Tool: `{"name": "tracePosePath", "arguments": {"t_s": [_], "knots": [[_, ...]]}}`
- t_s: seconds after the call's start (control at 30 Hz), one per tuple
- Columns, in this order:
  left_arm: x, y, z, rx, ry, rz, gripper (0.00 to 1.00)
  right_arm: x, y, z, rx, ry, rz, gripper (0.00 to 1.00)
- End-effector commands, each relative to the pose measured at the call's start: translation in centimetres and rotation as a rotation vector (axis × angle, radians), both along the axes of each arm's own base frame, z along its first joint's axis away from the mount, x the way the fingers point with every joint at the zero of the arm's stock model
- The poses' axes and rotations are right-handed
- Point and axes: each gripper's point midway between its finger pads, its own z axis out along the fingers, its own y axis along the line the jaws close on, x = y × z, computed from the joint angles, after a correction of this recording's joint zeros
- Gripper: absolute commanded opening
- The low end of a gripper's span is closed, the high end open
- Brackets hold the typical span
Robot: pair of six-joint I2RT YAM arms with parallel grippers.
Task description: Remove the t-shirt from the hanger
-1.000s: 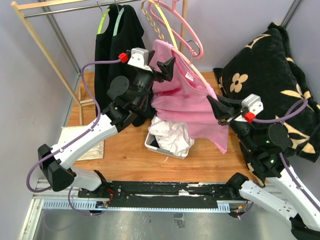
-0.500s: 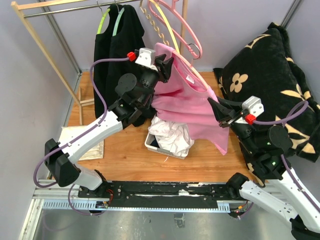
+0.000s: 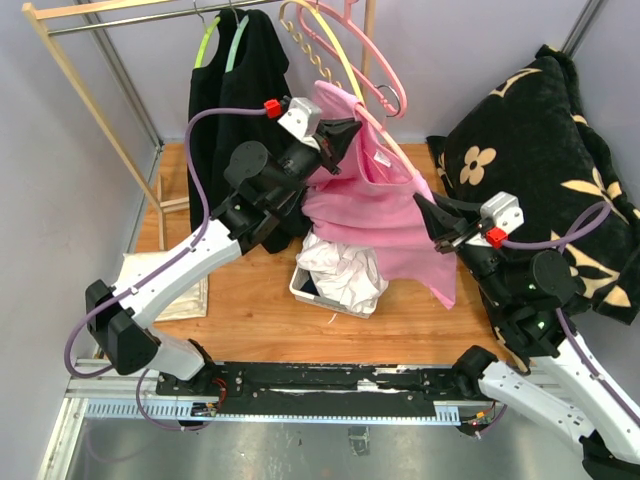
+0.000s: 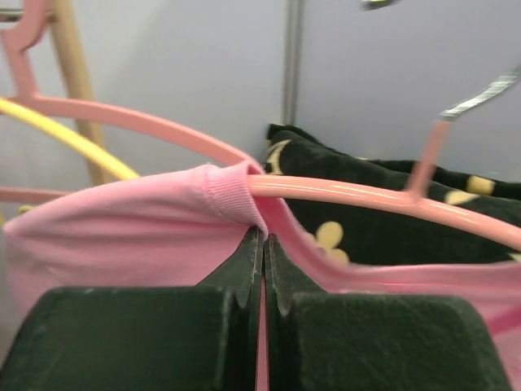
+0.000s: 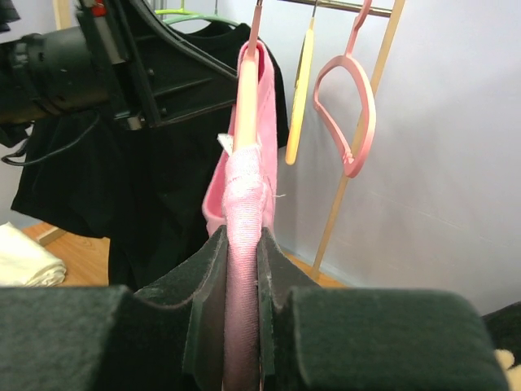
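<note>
A pink t-shirt [image 3: 370, 215] hangs on a pink hanger [image 3: 396, 152] off the rack. My left gripper [image 3: 345, 130] is shut on the shirt's ribbed collar, just under the hanger's arm. In the left wrist view a thin fold of the t-shirt [image 4: 122, 236] runs between the closed left gripper [image 4: 264, 238], with the hanger [image 4: 366, 195] crossing just above. My right gripper [image 3: 425, 207] is shut on the shirt's right shoulder end. In the right wrist view the t-shirt [image 5: 244, 204] fills the right gripper [image 5: 242, 244], and the hanger [image 5: 247, 98] rises beyond it.
A black garment [image 3: 235, 90] hangs on a green hanger at the rack's left. Empty pink and yellow hangers [image 3: 350, 50] hang behind the shirt. A white basket [image 3: 300, 287] of white cloth sits below. A black flowered blanket [image 3: 540, 130] is at right, folded cream cloth [image 3: 160, 290] at left.
My left gripper moved right to the shirt's collar and closed on it. The right gripper kept its hold in the same place.
</note>
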Motion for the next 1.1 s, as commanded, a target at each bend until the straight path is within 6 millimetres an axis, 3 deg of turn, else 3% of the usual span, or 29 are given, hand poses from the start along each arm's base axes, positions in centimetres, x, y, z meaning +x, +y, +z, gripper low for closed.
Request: {"name": "tracePosePath", "arguments": {"t_s": [0.0, 0.13, 0.27, 0.37, 0.43, 0.47, 0.57, 0.8, 1.07], "knots": [[-6.5, -1.8, 3.2, 0.032, -0.098, -0.302, 0.01, 0.1, -0.2, 2.9, 0.091, -0.109, -0.024, 0.01], [-8.5, -2.2, 1.8, 0.059, -0.065, -0.383, 0.01, 0.9, 0.0, 2.8, 0.108, -0.107, -0.038, 0.01], [-8.4, -2.0, 0.2, 0.075, -0.013, -0.363, 0.01, 1.1, 0.5, 2.7, 0.109, -0.107, -0.027, 0.01], [-6.5, -0.3, -0.3, 0.039, 0.031, -0.225, 0.21, 1.2, 0.7, 2.4, 0.100, -0.100, -0.025, 0.01], [-5.4, 1.2, -0.3, 0.012, 0.047, -0.129, 0.40, 1.4, 0.7, 2.0, 0.088, -0.093, -0.030, 0.01], [-5.0, 1.8, -0.2, -0.005, 0.051, -0.090, 0.51, 1.4, 0.7, 1.8, 0.084, -0.091, -0.031, 0.01], [-4.6, 3.1, 0.4, -0.041, 0.032, -0.026, 0.71, 1.5, 0.8, 1.3, 0.070, -0.085, -0.034, 0.01], [-5.6, 4.1, 3.7, -0.113, -0.142, -0.012, 0.78, 1.4, 1.2, 0.5, 0.041, -0.073, -0.014, 0.01], [-4.9, 1.4, 4.9, -0.042, -0.223, -0.062, 0.76, 1.0, 1.5, 0.2, 0.044, -0.060, 0.017, 0.01]]}}
